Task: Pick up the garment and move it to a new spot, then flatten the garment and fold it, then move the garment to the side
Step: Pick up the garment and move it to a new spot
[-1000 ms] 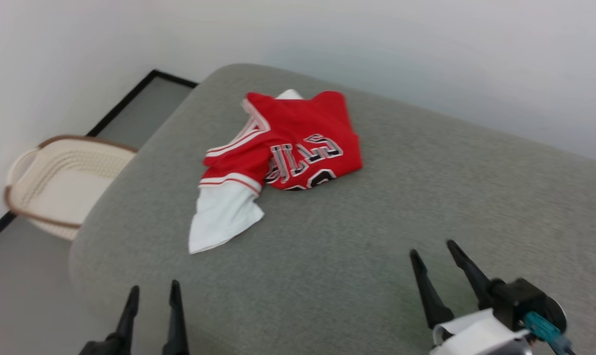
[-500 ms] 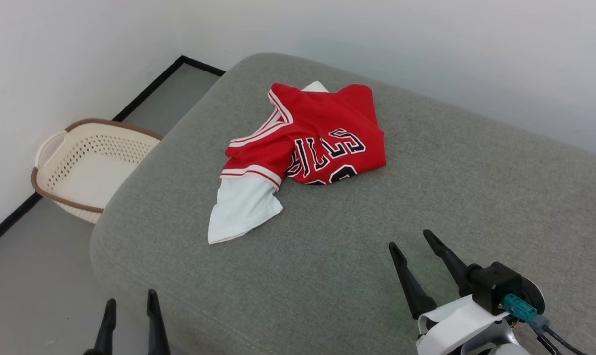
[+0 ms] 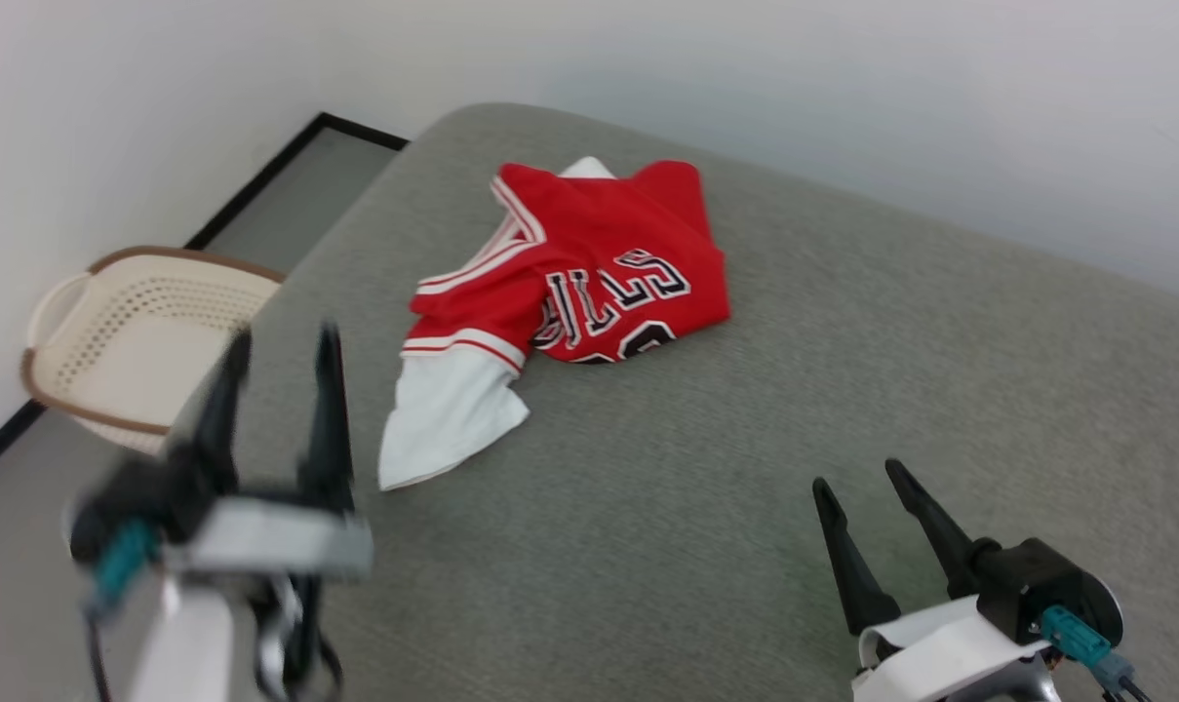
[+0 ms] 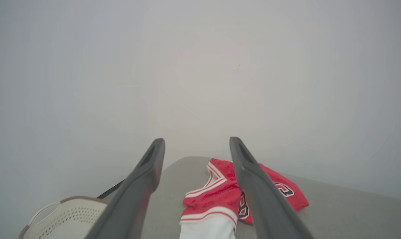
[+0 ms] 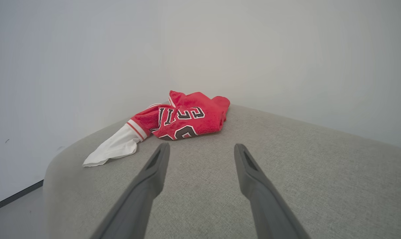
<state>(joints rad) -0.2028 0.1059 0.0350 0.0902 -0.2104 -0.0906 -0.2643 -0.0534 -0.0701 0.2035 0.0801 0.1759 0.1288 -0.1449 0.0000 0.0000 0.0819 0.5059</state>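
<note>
Leftward, cream basket (image 3: 131, 312) on floor (image 3: 14, 517); garment (image 3: 589, 263) crumpled on grey cushion (image 3: 745, 468).

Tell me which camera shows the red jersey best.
Head view: the whole garment, from above, lettering and white sleeve clear. Right wrist view shows it low, foreshortened; in the left wrist view the left hand covers part.

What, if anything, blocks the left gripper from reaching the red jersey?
Probably nothing. The left gripper, open, is moving high above the cushion's near left side, still short of the garment; bare grey cushion lies between, so reach looks likely.
</note>
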